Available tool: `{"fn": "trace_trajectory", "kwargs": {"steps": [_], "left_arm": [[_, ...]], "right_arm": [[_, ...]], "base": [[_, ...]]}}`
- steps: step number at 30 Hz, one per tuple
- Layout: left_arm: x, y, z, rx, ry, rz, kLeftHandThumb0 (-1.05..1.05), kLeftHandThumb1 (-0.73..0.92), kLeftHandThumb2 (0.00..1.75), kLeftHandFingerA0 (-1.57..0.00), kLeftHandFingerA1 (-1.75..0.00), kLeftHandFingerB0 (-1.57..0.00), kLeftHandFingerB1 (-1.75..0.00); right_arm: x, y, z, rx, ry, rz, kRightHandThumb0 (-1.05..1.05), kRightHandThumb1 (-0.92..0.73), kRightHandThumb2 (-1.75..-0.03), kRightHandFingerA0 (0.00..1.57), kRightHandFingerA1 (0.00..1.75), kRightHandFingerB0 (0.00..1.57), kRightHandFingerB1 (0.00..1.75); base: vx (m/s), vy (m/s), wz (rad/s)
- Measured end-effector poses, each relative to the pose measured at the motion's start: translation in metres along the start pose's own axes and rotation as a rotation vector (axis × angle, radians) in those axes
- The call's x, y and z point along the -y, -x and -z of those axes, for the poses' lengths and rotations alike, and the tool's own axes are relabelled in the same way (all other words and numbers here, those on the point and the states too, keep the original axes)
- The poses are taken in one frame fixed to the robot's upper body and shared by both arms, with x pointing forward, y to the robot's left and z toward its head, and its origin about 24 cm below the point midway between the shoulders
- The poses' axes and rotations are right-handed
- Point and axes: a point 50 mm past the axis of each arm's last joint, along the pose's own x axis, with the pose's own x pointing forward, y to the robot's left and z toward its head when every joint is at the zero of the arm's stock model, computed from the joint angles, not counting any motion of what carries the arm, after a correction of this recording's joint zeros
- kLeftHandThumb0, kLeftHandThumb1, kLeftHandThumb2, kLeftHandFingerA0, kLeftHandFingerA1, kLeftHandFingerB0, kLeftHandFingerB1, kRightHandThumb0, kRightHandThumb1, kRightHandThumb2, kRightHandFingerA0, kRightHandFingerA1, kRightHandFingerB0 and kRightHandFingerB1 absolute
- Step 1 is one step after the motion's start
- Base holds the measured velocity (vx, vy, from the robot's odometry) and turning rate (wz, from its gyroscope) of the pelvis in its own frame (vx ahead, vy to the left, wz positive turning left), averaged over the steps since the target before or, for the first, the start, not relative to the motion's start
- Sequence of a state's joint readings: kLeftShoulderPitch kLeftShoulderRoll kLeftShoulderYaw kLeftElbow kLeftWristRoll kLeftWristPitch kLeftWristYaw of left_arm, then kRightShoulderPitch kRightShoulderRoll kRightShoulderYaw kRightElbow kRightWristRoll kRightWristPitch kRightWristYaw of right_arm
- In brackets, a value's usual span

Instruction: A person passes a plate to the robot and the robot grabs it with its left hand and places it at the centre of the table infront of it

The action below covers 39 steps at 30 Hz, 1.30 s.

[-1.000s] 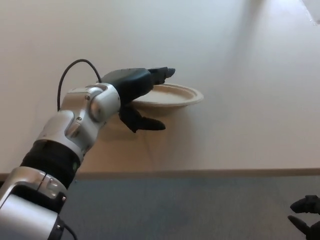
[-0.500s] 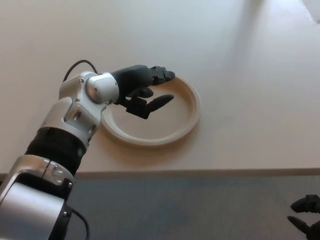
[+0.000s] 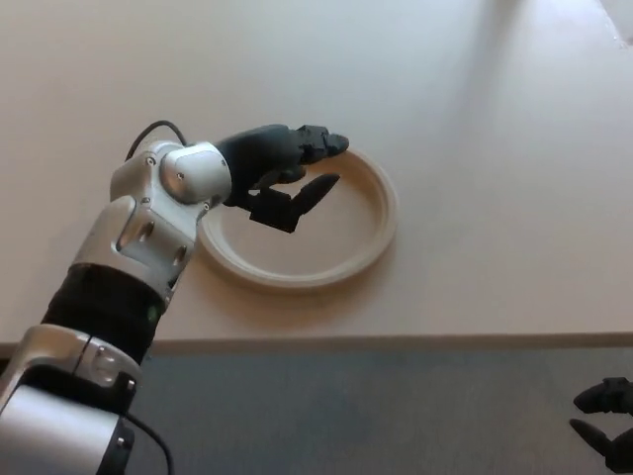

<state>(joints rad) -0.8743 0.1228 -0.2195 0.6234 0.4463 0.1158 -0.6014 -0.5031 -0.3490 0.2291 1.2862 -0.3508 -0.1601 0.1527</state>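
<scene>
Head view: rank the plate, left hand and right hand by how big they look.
1. plate
2. left hand, nearer the camera, so apparent size only
3. right hand, mostly cut off at the frame corner, so its rank is unsure

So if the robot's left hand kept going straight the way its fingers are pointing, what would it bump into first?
Probably the far rim of the plate. The left hand points across the plate toward the right. If it is raised above the rim, it would only pass over bare table; height is hard to judge here.
</scene>
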Motion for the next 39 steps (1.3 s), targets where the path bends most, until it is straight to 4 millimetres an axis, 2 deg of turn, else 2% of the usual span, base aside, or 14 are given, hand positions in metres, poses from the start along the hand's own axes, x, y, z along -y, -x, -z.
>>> {"fn": "trace_trajectory", "kwargs": {"steps": [3, 4, 5, 7, 8, 16, 20, 21, 26, 29, 32, 35, 36, 39], "left_arm": [[-0.001, 0.007, -0.009, 0.066, -0.021, -0.055, -0.88, 0.86, 1.23, -0.08, -0.27, -0.07, -0.19], [-0.002, 0.009, -0.012, 0.083, -0.026, -0.069, -0.78, 0.78, 1.17, -0.04, -0.36, -0.03, -0.27], [-0.003, 0.015, -0.017, 0.122, -0.034, -0.103, -0.91, 0.84, 1.17, -0.15, -0.42, 0.0, -0.27], [-0.004, 0.023, -0.023, 0.173, -0.041, -0.145, -0.91, 0.84, 1.17, -0.15, -0.42, 0.0, -0.27], [-0.005, 0.027, -0.026, 0.195, -0.043, -0.163, -0.88, 0.92, 0.73, -0.18, -0.29, -0.1, -0.26], [0.001, 0.065, -0.03, 0.322, -0.025, -0.281, -0.87, 0.91, 0.75, -0.26, -0.33, -0.16, -0.28], [0.014, 0.086, -0.019, 0.34, 0.009, -0.317, -0.87, 0.92, 0.72, -0.32, -0.33, -0.2, -0.28], [0.022, 0.097, -0.01, 0.335, 0.03, -0.328, -0.89, 0.92, 0.77, -0.27, -0.34, -0.19, -0.29], [0.055, 0.128, 0.02, 0.279, 0.103, -0.33, -0.9, 0.91, 0.76, -0.28, -0.34, -0.21, -0.3], [0.075, 0.146, 0.036, 0.231, 0.147, -0.32, -0.89, 0.92, 0.69, -0.36, -0.34, -0.24, -0.28], [0.097, 0.167, 0.052, 0.167, 0.193, -0.296, -0.86, 0.92, 0.73, -0.61, -0.43, -0.36, -0.33], [0.116, 0.186, 0.065, 0.108, 0.224, -0.267, -0.93, 0.83, 0.82, -0.61, -0.47, -0.35, -0.37], [0.121, 0.192, 0.069, 0.092, 0.232, -0.258, -0.89, 0.92, 0.7, -0.66, -0.45, -0.44, -0.35], [0.134, 0.208, 0.077, 0.047, 0.248, -0.236, -0.89, 0.92, 0.7, -0.66, -0.45, -0.44, -0.35]], "right_arm": [[0.0, 0.0, 0.0, 0.001, 0.0, -0.001, -0.79, -0.83, -0.65, 0.31, 0.54, 0.29, 0.43], [0.0, 0.0, 0.0, 0.001, 0.0, -0.001, -0.78, -0.82, -0.65, 0.32, 0.54, 0.28, 0.43], [0.0, 0.0, 0.0, 0.001, 0.0, -0.001, -0.78, -0.82, -0.65, 0.32, 0.55, 0.28, 0.44], [0.0, 0.0, 0.0, 0.001, 0.0, -0.001, -0.78, -0.82, -0.65, 0.32, 0.55, 0.28, 0.44], [0.0, 0.0, 0.0, 0.001, 0.0, -0.001, -0.79, -0.82, -0.65, 0.33, 0.56, 0.28, 0.43], [0.0, 0.0, 0.0, 0.002, 0.0, -0.001, -0.81, -0.82, -0.64, 0.29, 0.57, 0.27, 0.45], [-0.001, 0.0, 0.001, 0.0, -0.001, -0.004, -0.81, -0.81, -0.64, 0.3, 0.57, 0.27, 0.45], [-0.003, 0.0, 0.003, -0.005, -0.001, -0.008, -0.8, -0.82, -0.65, 0.32, 0.56, 0.28, 0.45], [-0.013, 0.003, 0.014, -0.031, -0.003, -0.031, -0.81, -0.82, -0.65, 0.3, 0.56, 0.27, 0.44], [-0.019, 0.004, 0.021, -0.047, -0.005, -0.046, -0.8, -0.81, -0.64, 0.3, 0.56, 0.26, 0.44], [-0.026, 0.006, 0.028, -0.064, -0.003, -0.063, -0.77, -0.83, -0.64, 0.28, 0.54, 0.26, 0.42], [-0.034, 0.008, 0.035, -0.082, 0.003, -0.083, -0.77, -0.84, -0.64, 0.28, 0.54, 0.25, 0.42], [-0.036, 0.009, 0.037, -0.086, 0.006, -0.089, -0.76, -0.82, -0.64, 0.27, 0.54, 0.24, 0.41], [-0.043, 0.011, 0.044, -0.103, 0.007, -0.107, -0.76, -0.82, -0.64, 0.27, 0.54, 0.24, 0.41]], "base": [[0.0, 0.0, 0.0], [0.0, 0.0, 0.0], [0.0, 0.0, 0.0], [0.0, 0.0, 0.0], [0.0, 0.0, 0.0], [0.0, 0.0, 0.0], [0.0, 0.0, 0.0], [0.0, 0.0, 0.0], [0.0, 0.0, 0.0], [0.0, 0.0, 0.0], [0.0, 0.0, 0.0], [0.0, 0.0, 0.0], [0.0, 0.0, 0.0], [0.0, 0.0, 0.0]]}}
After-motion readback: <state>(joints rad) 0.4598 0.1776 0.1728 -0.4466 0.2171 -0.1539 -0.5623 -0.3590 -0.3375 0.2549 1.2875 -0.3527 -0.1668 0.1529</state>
